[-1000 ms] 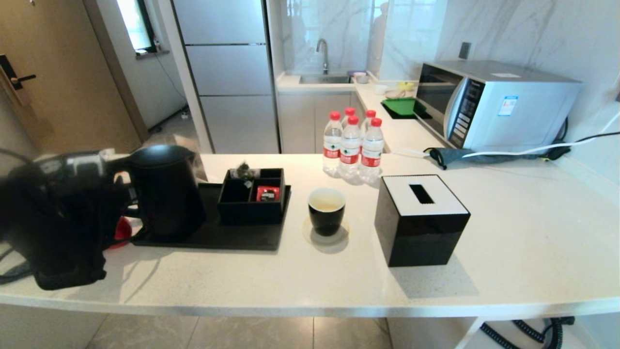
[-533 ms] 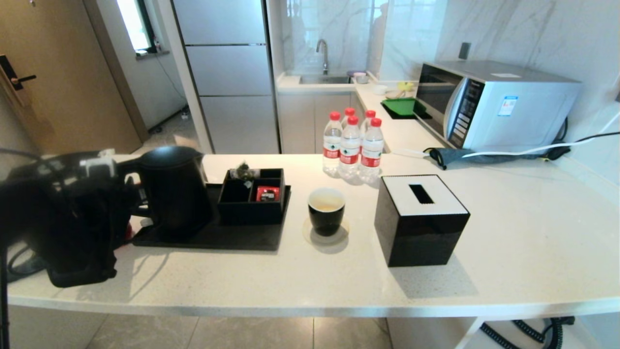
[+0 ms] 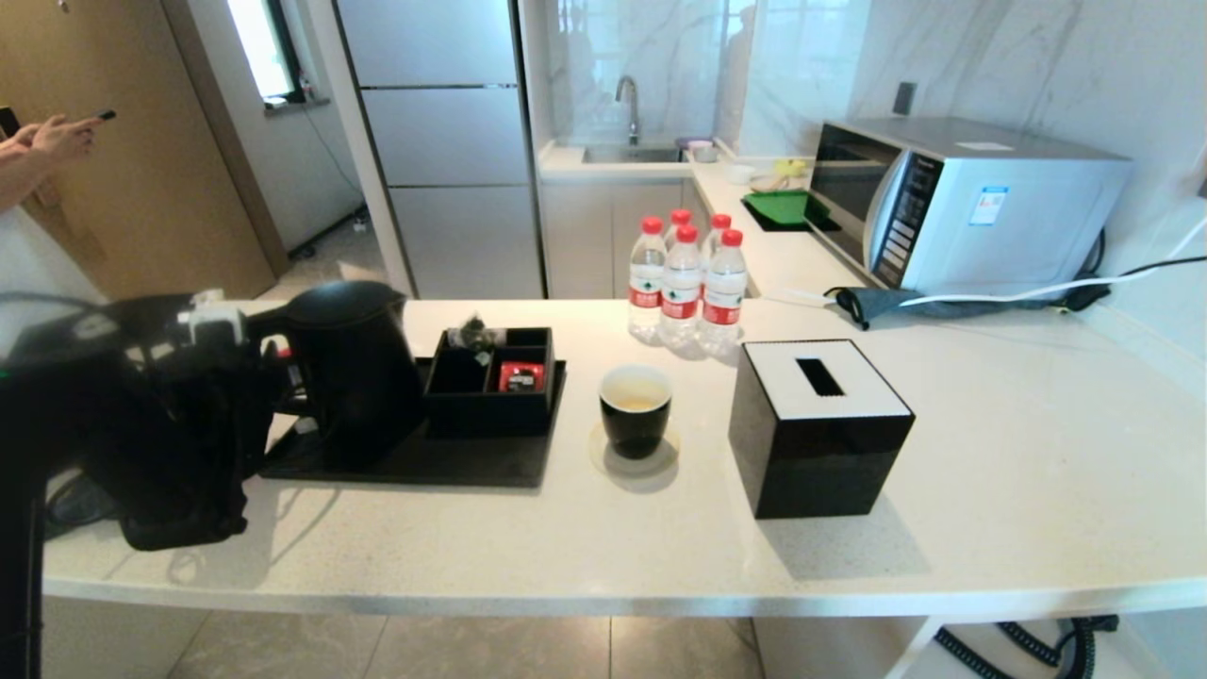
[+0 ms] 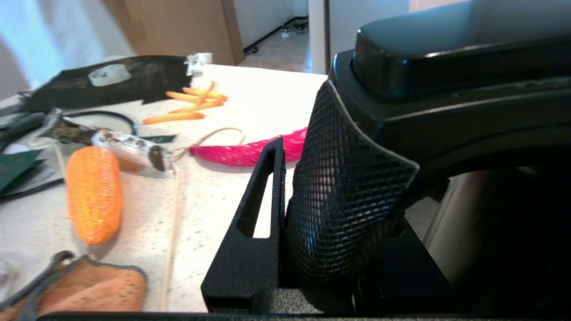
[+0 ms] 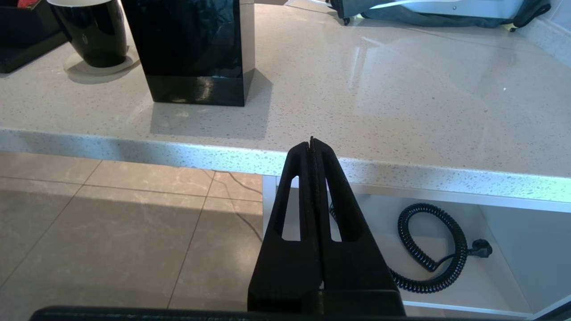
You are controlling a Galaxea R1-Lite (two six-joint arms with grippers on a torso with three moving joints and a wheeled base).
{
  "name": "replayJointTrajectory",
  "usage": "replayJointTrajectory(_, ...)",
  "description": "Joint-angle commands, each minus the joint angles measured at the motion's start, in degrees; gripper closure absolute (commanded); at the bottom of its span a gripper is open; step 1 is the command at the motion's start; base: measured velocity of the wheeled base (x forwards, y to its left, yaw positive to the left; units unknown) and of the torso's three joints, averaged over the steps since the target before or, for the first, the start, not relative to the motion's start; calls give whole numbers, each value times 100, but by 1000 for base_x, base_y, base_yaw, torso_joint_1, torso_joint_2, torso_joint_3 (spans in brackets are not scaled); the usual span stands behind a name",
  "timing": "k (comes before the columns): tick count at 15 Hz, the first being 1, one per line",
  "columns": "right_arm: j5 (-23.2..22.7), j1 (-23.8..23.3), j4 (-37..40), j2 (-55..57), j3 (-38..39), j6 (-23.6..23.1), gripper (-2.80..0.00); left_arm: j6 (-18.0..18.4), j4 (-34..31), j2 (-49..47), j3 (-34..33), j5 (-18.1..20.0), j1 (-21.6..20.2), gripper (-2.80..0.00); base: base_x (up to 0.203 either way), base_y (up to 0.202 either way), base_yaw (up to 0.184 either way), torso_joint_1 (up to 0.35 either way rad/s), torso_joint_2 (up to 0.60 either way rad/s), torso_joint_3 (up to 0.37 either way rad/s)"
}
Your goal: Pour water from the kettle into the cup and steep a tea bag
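We are clamping our left gripper [image 4: 285, 214] on the kettle [image 3: 354, 372] handle, the kettle resting on the black tray [image 3: 453, 462]. Beyond its spout, the cup [image 3: 636, 410] is holding water. Our right gripper [image 5: 312, 147] is held pressed together above counter height at the front edge [image 5: 178, 151].

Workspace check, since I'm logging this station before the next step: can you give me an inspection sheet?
Surface: pale speckled counter.
Job's things: kettle on black tray; cup on a coaster, holding liquid; tea bag in organizer.
Clutter: tissue box, five bottles, red packet.
Hands: left hand closed on the kettle handle; right hand shut, empty, above counter height at the front edge.
Cables: coiled cord under the counter.
Surroundings: microwave, sink, fridge, a person's hand at the left.
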State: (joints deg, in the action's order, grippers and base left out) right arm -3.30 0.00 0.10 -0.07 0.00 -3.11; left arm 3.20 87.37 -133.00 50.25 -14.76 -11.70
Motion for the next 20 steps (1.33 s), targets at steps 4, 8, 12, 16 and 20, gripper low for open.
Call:
replayJointTrajectory(4,-4,0,-1,7,0,-4,0,-21,258,-156,104,-9,19,0,0,0,0,0,0,0)
replayJointTrajectory(8,-4,0,-1,7,0,3,0,-29,258,-200,153,-9,19,0,0,0,0,0,0,0)
replayJointTrajectory(12,-4,0,-1,7,0,3,0,-21,258,-227,187,-9,19,0,0,0,0,0,0,0)
replayJointTrajectory(16,-4,0,-1,7,0,-6,0,-21,258,-227,187,-9,3,0,0,0,0,0,0,0)
replayJointTrajectory(20,-4,0,-1,7,0,-3,0,-21,258,-227,187,-9,3,0,0,0,0,0,0,0)
